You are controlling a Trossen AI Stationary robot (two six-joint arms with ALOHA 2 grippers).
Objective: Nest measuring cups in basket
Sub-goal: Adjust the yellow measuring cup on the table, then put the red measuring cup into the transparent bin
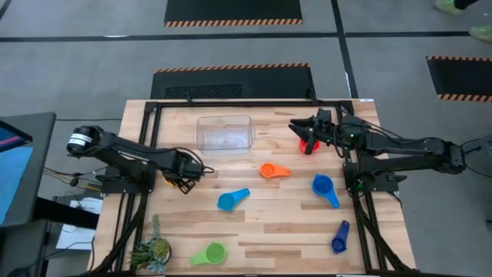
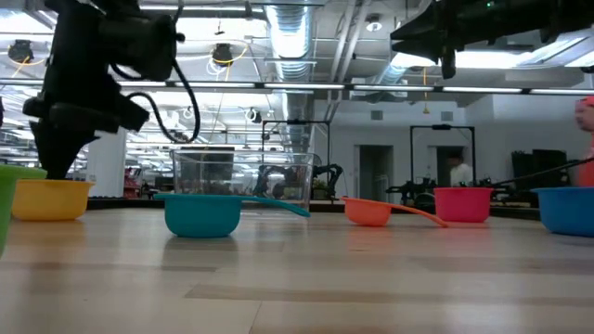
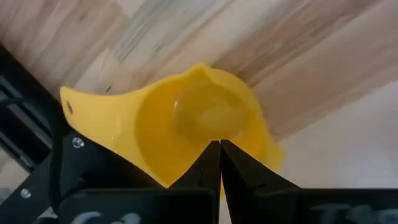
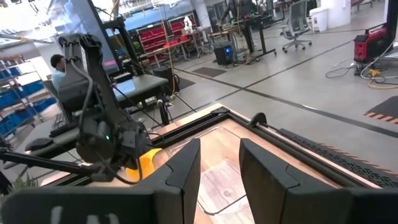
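Note:
My left gripper point(image 3: 219, 149) is shut, fingertips together over the bowl of the yellow cup point(image 3: 205, 118), which sits upright on the table near its left edge point(image 2: 51, 199). My right gripper point(image 4: 219, 163) is open and hangs high above the table's far right part point(image 1: 298, 125), well above the red cup point(image 1: 310, 145). The clear basket point(image 1: 224, 132) stands at the far middle. Orange point(image 1: 274, 171), light blue point(image 1: 233, 200), blue point(image 1: 325, 188), dark blue point(image 1: 340, 237) and green point(image 1: 209, 254) cups lie apart on the wood. My left gripper points down with its shut fingertips point(image 3: 211, 155) inside or just over the yellow cup's bowl, near its rim point(image 3: 186, 168). The cup stands on the table. I cannot tell whether the fingertips touch it.
A small potted plant point(image 1: 151, 250) stands at the near left corner. Black frame rails point(image 1: 146, 146) run along the table's left, right and far edges. Bare wood lies between the basket and the row of cups.

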